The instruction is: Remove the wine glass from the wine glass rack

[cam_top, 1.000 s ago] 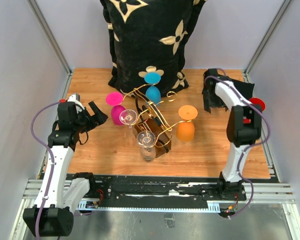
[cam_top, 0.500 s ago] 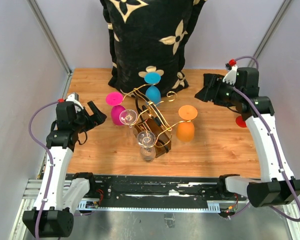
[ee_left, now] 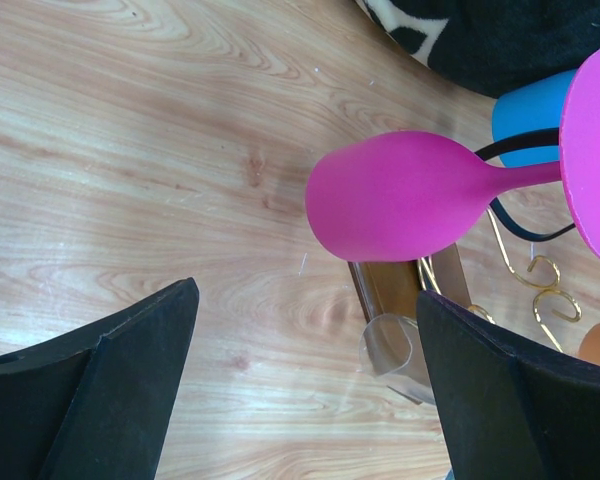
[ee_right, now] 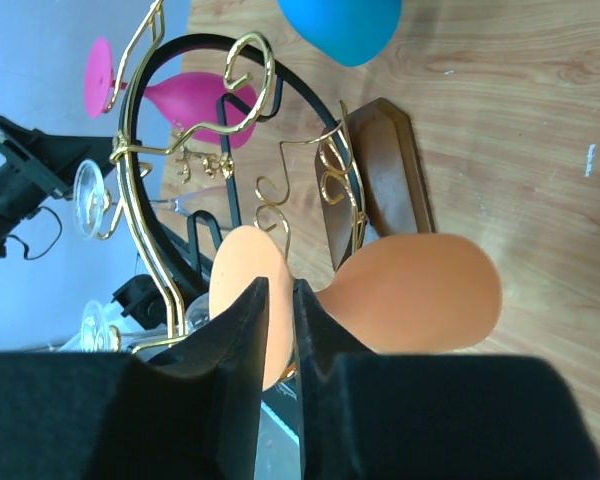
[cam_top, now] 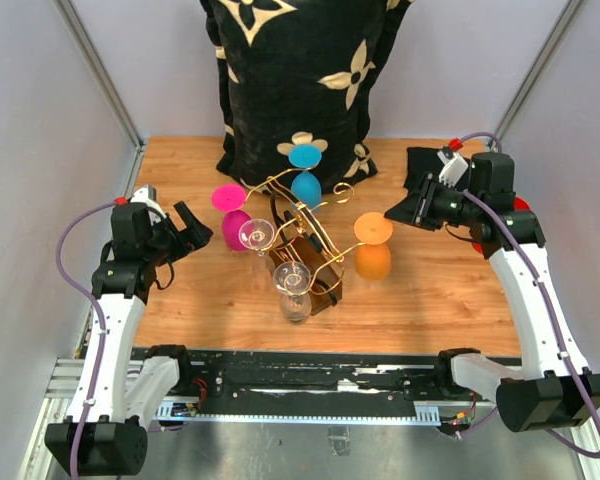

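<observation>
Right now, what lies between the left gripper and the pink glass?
Left wrist view: only bare table between left gripper and pink glass.

The wine glass rack (cam_top: 330,286) was gold wire on a dark brown base. Around it: magenta wine glass (cam_top: 237,229) at nine o'clock, blue wine glass (cam_top: 306,188) at twelve, orange wine glass (cam_top: 372,263) at three. The black cloth (cam_top: 290,70) bore cream flowers.

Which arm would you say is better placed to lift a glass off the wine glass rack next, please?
The right: the right gripper sits at the orange wine glass, jaws narrow at the edge of its foot. The left gripper is wide open, with the pink wine glass ahead and untouched.
</observation>
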### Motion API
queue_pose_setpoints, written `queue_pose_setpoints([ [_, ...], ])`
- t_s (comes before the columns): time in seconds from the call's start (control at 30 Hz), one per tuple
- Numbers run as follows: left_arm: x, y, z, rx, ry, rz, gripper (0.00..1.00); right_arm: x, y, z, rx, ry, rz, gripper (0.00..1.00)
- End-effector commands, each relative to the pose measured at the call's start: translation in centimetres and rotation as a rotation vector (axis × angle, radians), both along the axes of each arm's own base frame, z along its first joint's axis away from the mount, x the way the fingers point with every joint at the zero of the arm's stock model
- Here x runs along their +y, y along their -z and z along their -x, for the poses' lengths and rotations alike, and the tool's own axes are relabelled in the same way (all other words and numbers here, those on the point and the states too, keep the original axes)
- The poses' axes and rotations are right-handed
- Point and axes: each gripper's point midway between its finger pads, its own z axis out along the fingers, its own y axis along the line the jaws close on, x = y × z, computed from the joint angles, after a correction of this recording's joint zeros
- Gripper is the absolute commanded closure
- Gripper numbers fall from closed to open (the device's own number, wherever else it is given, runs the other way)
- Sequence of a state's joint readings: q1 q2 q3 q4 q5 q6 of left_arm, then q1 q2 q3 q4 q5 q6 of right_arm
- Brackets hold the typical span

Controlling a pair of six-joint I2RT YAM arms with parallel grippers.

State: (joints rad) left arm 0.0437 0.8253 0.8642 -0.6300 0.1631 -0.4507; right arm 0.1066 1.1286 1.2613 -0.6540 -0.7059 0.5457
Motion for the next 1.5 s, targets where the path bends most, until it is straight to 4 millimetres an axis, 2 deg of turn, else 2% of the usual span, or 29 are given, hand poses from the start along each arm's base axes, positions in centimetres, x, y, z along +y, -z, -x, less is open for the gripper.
queue_pose_setpoints([
  [0.0, -0.3, -1.5, 0.0, -0.046, 0.014, 0.009, 0.04, 0.5, -0.9, 1.1, -0.026, -0.043, -0.042, 0.91],
  [0.07, -0.3, -1.5, 0.0, -0.047, 0.014, 0.009, 0.04, 0.6, -1.3, 1.4, -0.031, -0.052, -0.047, 0.96],
  [0.2, -0.3, -1.5, 0.1, -0.045, 0.016, 0.008, 0.04, 0.6, -1.3, 1.7, -0.031, -0.062, -0.04, 0.96],
  [0.23, -0.3, -1.4, 0.1, -0.045, 0.017, 0.009, 0.04, 0.6, -1.2, 1.7, -0.028, -0.067, -0.041, 0.92],
  [0.33, -0.3, -1.4, 0.1, -0.044, 0.017, 0.012, 0.04, 0.7, -0.9, 1.8, -0.02, -0.08, -0.042, 0.72],
  [0.43, -0.5, -1.4, 0.1, -0.045, 0.019, 0.019, 0.04, 0.9, -0.4, 2.0, -0.007, -0.099, -0.048, 0.68],
  [0.57, -0.5, -1.2, 0.1, -0.04, 0.019, 0.021, 0.04, 1.4, -0.4, 2.3, -0.013, -0.12, -0.063, 0.79],
  [0.73, -0.6, -1.2, 0.1, -0.04, 0.022, 0.027, 0.04, 1.7, -0.1, 2.4, -0.001, -0.147, -0.073, 0.84],
  [0.83, -0.6, -1.2, 0.2, -0.04, 0.02, 0.026, 0.04, 1.8, -0.2, 2.4, -0.008, -0.143, -0.073, 0.98],
  [0.87, -0.6, -1.1, 0.2, -0.038, 0.02, 0.026, 0.04, 1.7, -0.4, 2.3, -0.014, -0.137, -0.077, 0.99],
  [1.07, -0.6, -1.2, 0.3, -0.036, 0.022, 0.025, 0.04, 2.4, -2.3, 1.2, -0.04, -0.133, -0.154, 0.99],
  [1.3, -0.4, -1.1, 0.7, -0.036, 0.019, 0.013, 0.04, -0.3, -3.0, 0.9, -0.059, -0.043, -0.145, 0.99],
  [1.47, -0.6, -0.9, 0.6, -0.035, 0.027, 0.024, 0.04, -0.8, -3.1, 2.3, -0.055, -0.054, -0.146, 0.99],
])
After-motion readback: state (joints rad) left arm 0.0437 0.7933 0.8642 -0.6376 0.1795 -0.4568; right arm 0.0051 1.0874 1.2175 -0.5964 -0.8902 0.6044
